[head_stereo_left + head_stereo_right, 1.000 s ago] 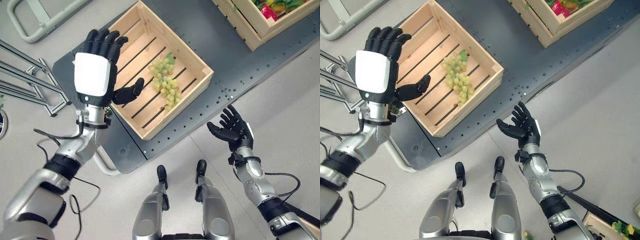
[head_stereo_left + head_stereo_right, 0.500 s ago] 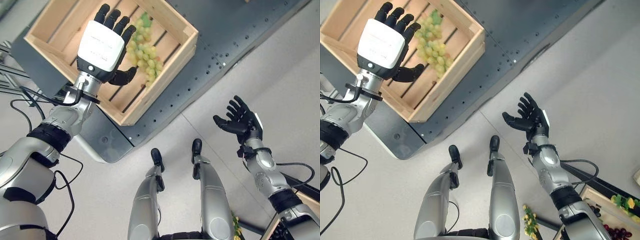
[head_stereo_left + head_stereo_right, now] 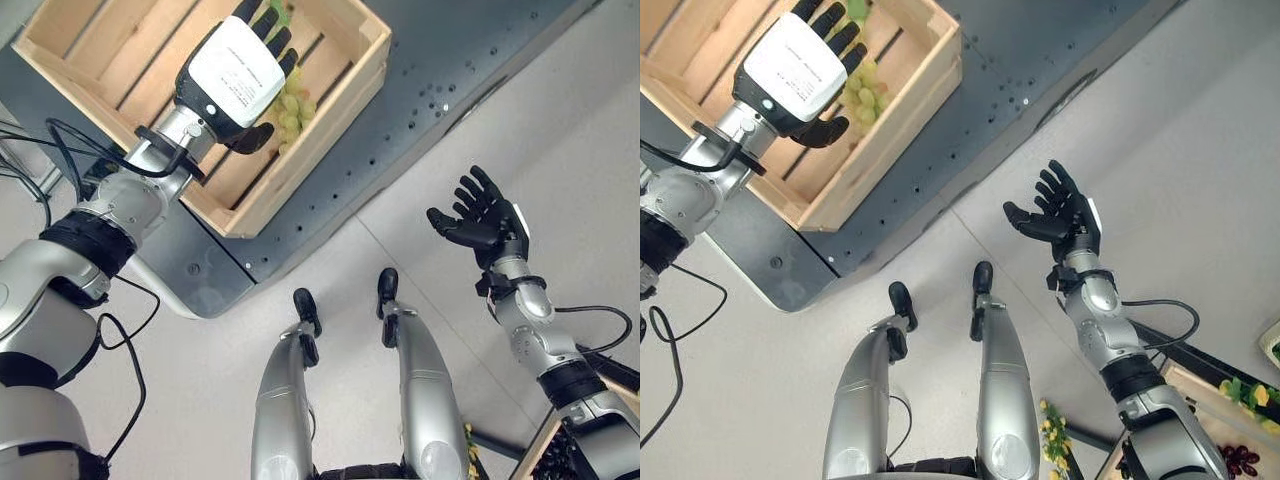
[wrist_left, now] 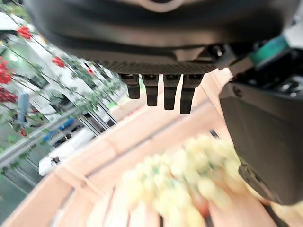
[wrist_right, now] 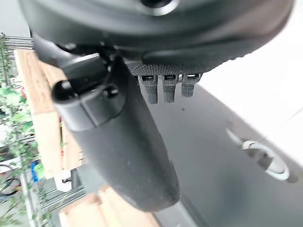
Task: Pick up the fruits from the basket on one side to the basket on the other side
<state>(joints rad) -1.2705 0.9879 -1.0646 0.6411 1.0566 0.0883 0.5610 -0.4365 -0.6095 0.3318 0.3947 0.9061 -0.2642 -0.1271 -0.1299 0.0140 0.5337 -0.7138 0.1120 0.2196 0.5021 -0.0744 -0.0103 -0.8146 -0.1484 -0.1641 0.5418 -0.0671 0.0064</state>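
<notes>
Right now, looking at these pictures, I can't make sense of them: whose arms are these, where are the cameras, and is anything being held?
The arms belong to a humanoid robot. Two pictures come from a stereo camera on its head, looking down; two come from small cameras on its wrists, looking along each hand from very close.

The left hand, dark with a white back cover, is over a wooden crate that sits on a dark grey platform. In the crate lies a bunch of green grapes. The left wrist view shows the fingers straight above the grapes, so the hand is open and holds nothing yet.

The right hand hangs over the pale floor, away from the crate, open and empty.

The job is to move fruit from one crate to another; the grapes are not yet picked up.
</notes>
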